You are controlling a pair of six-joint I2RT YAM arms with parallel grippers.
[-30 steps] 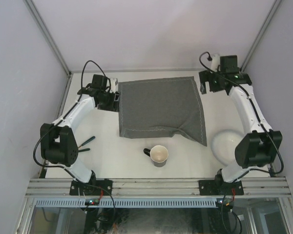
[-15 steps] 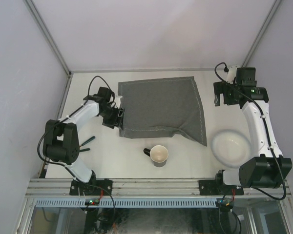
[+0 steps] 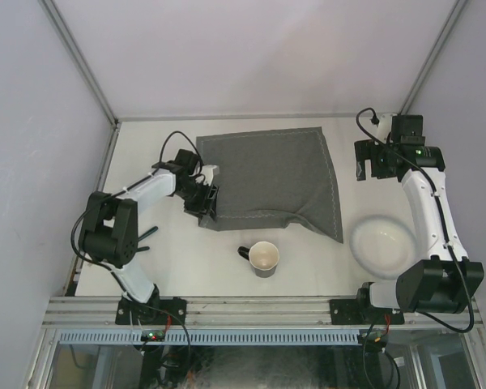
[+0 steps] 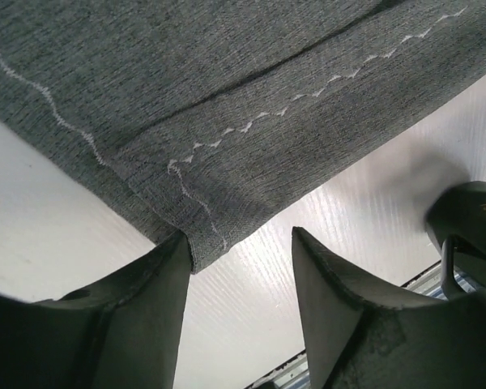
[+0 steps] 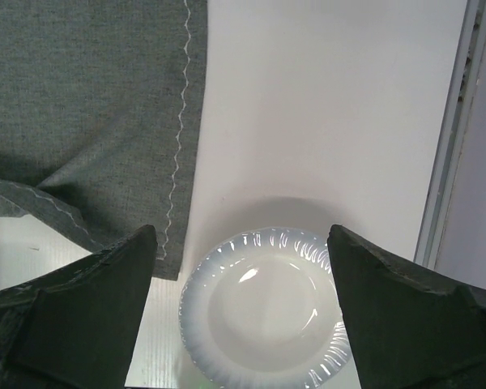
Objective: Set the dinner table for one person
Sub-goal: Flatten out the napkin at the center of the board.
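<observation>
Dinner table (image 3: 196,261): off-white top, filling the frame inside thin metal rails (image 5: 455,121); everything here sits on it. Landmark: grey stitched mat (image 3: 267,174), lying mid-table toward the far side. Nearest the arm bases, just off the mat's near edge and apart from it: dark mug (image 3: 263,258), pale inside, upright, handle to the left. Off the mat's near right corner, close but not touching: white fluted bowl (image 3: 383,244), upright, seen from the right wrist low in view, between the fingertips. Well off the mat's near left corner: two thin dark utensils (image 3: 146,236), partly hidden by the left arm, kind not clear. Left gripper (image 3: 208,204) low at the mat's near left corner; wrist view has the fingers parted at a medium gap (image 4: 236,239), the cloth corner against the inner face of one finger, nothing clamped. Mat's near right portion is folded over, a crease running to that corner (image 5: 32,198). Right gripper (image 3: 364,166) off the mat's right edge, toward its far end, raised; fingers spread wide, empty (image 5: 241,231).
</observation>
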